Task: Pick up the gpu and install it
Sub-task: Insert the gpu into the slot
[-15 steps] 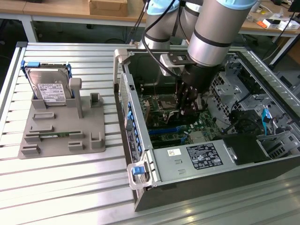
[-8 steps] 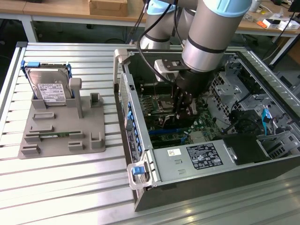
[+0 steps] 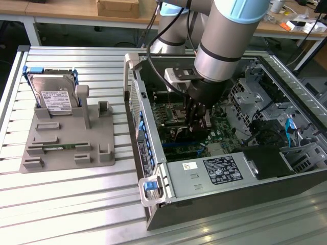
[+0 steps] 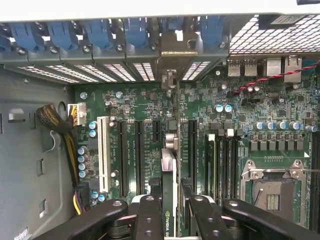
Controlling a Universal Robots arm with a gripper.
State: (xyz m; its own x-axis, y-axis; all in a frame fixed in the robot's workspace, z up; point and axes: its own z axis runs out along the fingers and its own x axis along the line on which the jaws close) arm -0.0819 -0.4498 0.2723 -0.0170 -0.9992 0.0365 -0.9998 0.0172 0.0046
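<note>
The gpu point(image 4: 168, 150) is seen edge-on in the wrist view, a thin green card with a black part and a logo near the fingers. Its metal bracket end point(image 4: 170, 80) reaches the case's rear slot wall. My gripper point(image 4: 170, 195) is shut on the card, one black finger point(image 4: 152, 205) on each side. The card stands upright over the motherboard's point(image 4: 135, 105) black expansion slots. In the exterior view my gripper point(image 3: 196, 120) reaches down inside the open computer case point(image 3: 153, 168), just above the green board.
On the exterior view's left, a grey fixture point(image 3: 66, 138) carries a silver hard drive point(image 3: 51, 92) and a thin memory stick point(image 3: 61, 147). Inside the case are a power supply point(image 3: 219, 171), a CPU socket point(image 4: 270, 185), a white slot point(image 4: 104, 150) and a cable bundle point(image 4: 60, 125).
</note>
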